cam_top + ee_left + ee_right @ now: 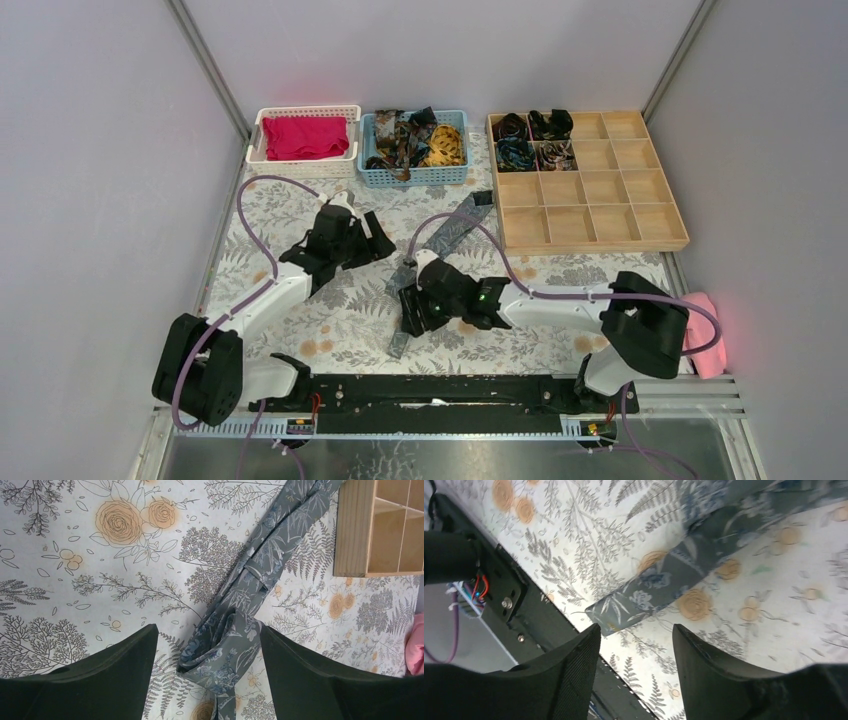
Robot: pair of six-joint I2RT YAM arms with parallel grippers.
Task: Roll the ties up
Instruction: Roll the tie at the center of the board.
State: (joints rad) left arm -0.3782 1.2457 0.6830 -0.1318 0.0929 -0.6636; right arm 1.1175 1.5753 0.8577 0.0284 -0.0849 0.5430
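Observation:
A grey floral tie [450, 232] lies slantwise on the flowered tablecloth, from near the wooden tray down to the near rail. In the left wrist view its middle part is bunched into a loose coil [222, 650], seen between the fingers of my left gripper [209, 628], which is open and not touching it. My left gripper [372, 245] hovers just left of the tie. My right gripper [415, 308] is open over the tie's lower part. The flat narrow end [644, 595] lies just beyond that gripper [636, 627], which holds nothing. More ties [415, 140] fill the blue basket, and rolled ones [530, 140] sit in the tray.
A white basket [262, 150] with a magenta cloth stands at the back left, beside the blue basket [372, 175]. The wooden compartment tray [600, 215] is at the back right. A black rail [430, 390] runs along the near edge. A pink object [705, 330] lies at the right edge.

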